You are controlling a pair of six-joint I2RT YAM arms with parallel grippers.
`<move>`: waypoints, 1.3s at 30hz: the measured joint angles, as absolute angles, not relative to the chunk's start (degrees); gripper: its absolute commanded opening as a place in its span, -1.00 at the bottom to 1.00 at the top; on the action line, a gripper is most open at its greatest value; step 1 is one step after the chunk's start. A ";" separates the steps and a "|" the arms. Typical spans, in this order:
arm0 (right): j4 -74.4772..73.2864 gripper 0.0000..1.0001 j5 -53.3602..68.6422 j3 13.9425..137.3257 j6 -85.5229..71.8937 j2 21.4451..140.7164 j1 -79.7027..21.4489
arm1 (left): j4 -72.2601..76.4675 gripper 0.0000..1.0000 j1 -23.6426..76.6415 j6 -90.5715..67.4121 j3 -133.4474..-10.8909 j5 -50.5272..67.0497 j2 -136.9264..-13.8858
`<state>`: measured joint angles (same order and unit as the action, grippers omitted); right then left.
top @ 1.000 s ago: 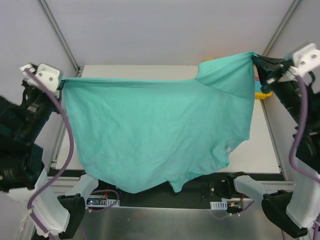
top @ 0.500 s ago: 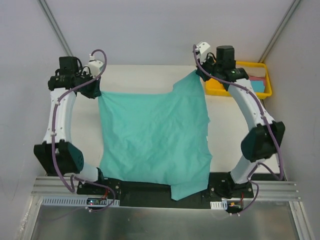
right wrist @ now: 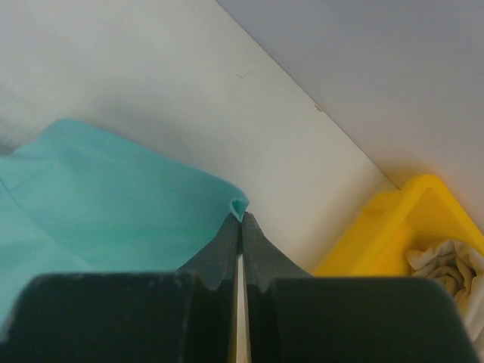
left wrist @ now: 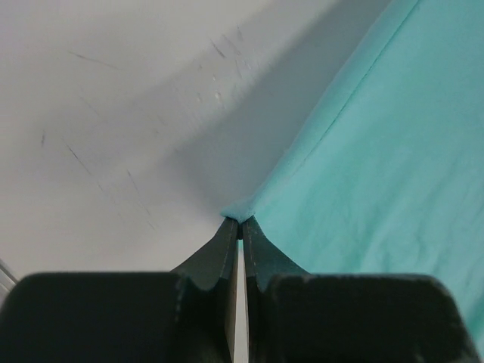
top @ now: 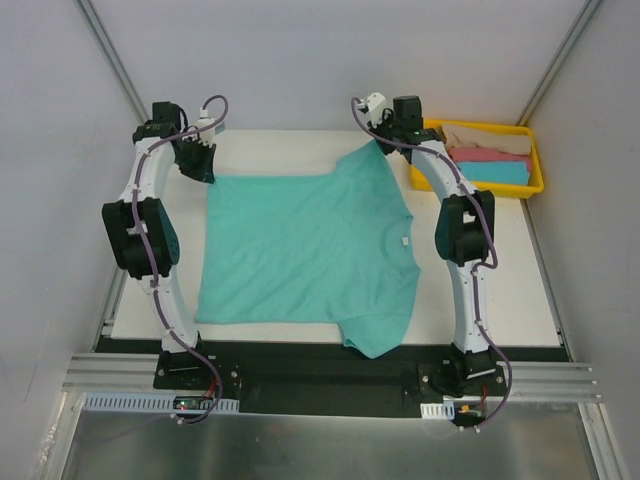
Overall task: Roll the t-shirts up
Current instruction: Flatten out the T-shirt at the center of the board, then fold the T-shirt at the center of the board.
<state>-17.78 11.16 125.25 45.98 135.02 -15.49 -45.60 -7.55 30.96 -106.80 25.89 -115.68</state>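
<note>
Since half a second ago, reaches both arms farther out and lower, lowering the teal t-shirt (top: 300, 250) toward the worktop (top: 520, 290) with its far edge still held in the air. Pinches the shirt's far left corner with the left gripper (top: 203, 168), jaws pressed together on a small peak of cloth in the left wrist view, tips well above the surface. Pinches the far right corner, beside a sleeve, with the right gripper (top: 377, 143), jaws likewise closed on a little fold of hem. Holds the far edge fairly straight between the two. Shows the shirt spread across the middle of the worktop, one sleeve at the far right, the other at the near right reaching over the near edge, a white tag (top: 399, 239) on the right side. Finds the yellow tray (top: 500, 190) at the far right corner, near the right gripper and apart from the teal cloth. Carries a tan t-shirt (top: 485, 137), a pink t-shirt (top: 490, 155) and a sky-blue t-shirt (top: 495, 172) side by side inside.
</note>
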 measured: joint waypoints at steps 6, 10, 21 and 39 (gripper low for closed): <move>-15.35 -0.99 7.84 126.78 46.41 138.96 -15.70 | -44.62 -1.00 -7.55 30.55 -114.83 25.56 -122.48; -14.11 -0.99 7.73 123.92 46.81 136.84 -15.90 | -44.36 -1.00 -7.55 30.46 -115.13 25.98 -122.69; -18.48 -0.99 9.72 106.02 47.64 116.03 -17.61 | -45.47 -1.00 -7.57 30.30 -108.29 30.61 -116.60; -30.98 -0.99 11.73 89.06 48.29 102.89 -20.01 | -52.84 -1.00 -9.26 44.75 -105.43 30.61 -114.19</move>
<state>-30.98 11.73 89.06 48.29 102.89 -20.01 -52.84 -9.26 44.75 -105.43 30.61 -114.19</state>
